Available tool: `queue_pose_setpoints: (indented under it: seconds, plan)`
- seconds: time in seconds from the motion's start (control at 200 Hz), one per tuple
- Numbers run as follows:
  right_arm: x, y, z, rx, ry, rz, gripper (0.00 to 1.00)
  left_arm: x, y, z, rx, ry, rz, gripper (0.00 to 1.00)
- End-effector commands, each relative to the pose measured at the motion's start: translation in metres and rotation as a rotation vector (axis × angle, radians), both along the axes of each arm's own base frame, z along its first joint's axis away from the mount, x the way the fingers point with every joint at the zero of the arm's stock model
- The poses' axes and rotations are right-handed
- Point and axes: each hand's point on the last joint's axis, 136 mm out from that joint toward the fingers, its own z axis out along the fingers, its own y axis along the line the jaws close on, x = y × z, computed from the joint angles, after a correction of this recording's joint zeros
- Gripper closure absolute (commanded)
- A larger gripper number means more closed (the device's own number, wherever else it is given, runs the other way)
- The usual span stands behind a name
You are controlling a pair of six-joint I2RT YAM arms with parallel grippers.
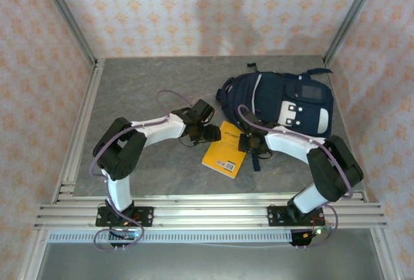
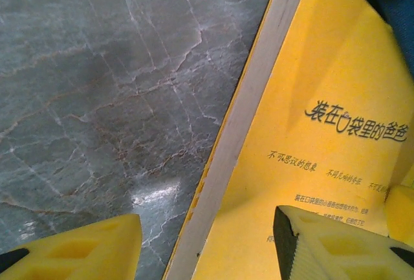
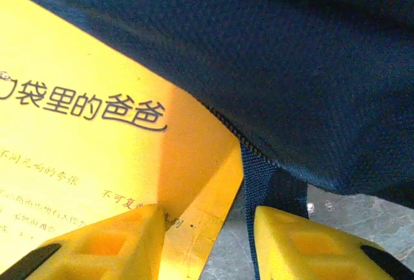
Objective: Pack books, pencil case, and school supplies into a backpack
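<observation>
Backpack (image 1: 284, 102): navy, lying flat just beyond the right gripper (image 1: 249, 143). From above my right arm (image 1: 304, 147) covers its near edge. In the right wrist view its fabric runs off the frame past the fingertips.
Walls (image 1: 194, 8): peach patterned paper on three sides, with metal posts (image 1: 68, 15) in the corners.
Table (image 1: 149, 92): grey marbled slab. In the left wrist view there is a glare patch just ahead of the fingers.
Book (image 1: 226, 154): the orange-yellow one, flat on the table, reaching from between the two grippers back toward the arm bases. From above its far end shows between the grippers, and the cover print is cut off in both wrist views.
Left gripper (image 1: 210, 131): fingers spread, one over bare table and the other over the cover, with the book's page edge running between them. I can't tell whether either one touches.
Right gripper: fingers spread, one over the book's corner and the other beside a dark strap (image 3: 255, 176). I see nothing pinched.
</observation>
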Motion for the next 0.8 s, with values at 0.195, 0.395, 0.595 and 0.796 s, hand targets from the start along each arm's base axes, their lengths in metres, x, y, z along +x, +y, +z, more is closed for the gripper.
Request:
queue_pose_setpoints:
  seconds: [0.195,0.395,0.595,0.796]
  plan:
    - [-0.026,0.046,-0.019,0.215,0.195,0.1,0.59,-0.033,-0.005,-0.022,-0.057,0.084,-0.04,0.44]
    - [-0.01,0.088,-0.003,0.401,0.192,0.133,0.58,-0.053,0.016,-0.02,-0.027,0.081,-0.034,0.44]
    - [0.003,0.101,0.004,0.45,0.163,0.137,0.58,-0.069,0.039,-0.009,0.007,0.047,-0.016,0.44]
    - [0.009,0.061,-0.005,0.236,0.08,0.089,0.57,-0.073,0.056,-0.012,0.061,0.029,0.02,0.44]
